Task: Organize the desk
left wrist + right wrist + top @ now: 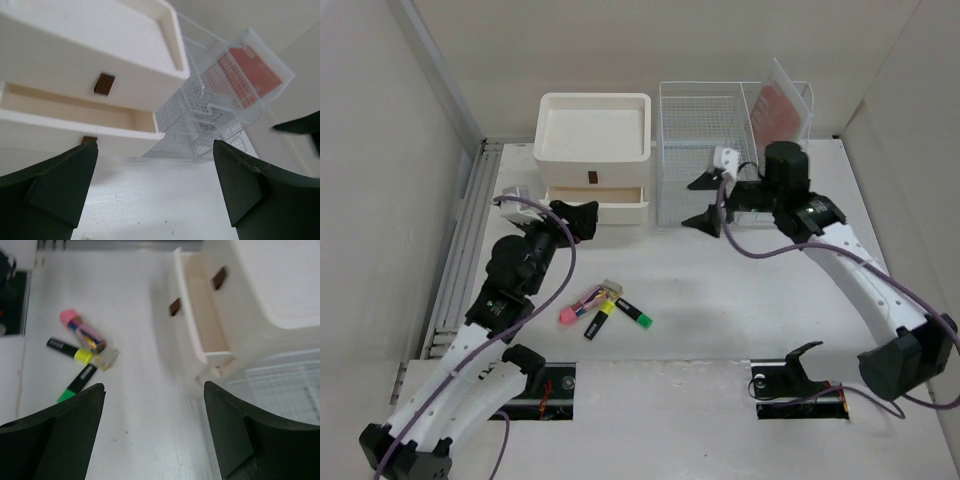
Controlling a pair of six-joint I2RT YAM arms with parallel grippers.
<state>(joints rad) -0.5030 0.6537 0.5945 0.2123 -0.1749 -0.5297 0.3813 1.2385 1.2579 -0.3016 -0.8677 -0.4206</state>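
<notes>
**Drawer open, pens waiting**

Our left gripper hangs released and empty just in front of the drawer unit, whose lower drawer is partly out. The desk lies under everything, with the highlighters loose near its middle. We judge they go in next, so we should pinch one barrel across its width and take one pen at a time. Our right gripper is spread wide and empty beside the wire rack. We cannot read the pen labels, and the red sheet shows no legible writing.
</notes>
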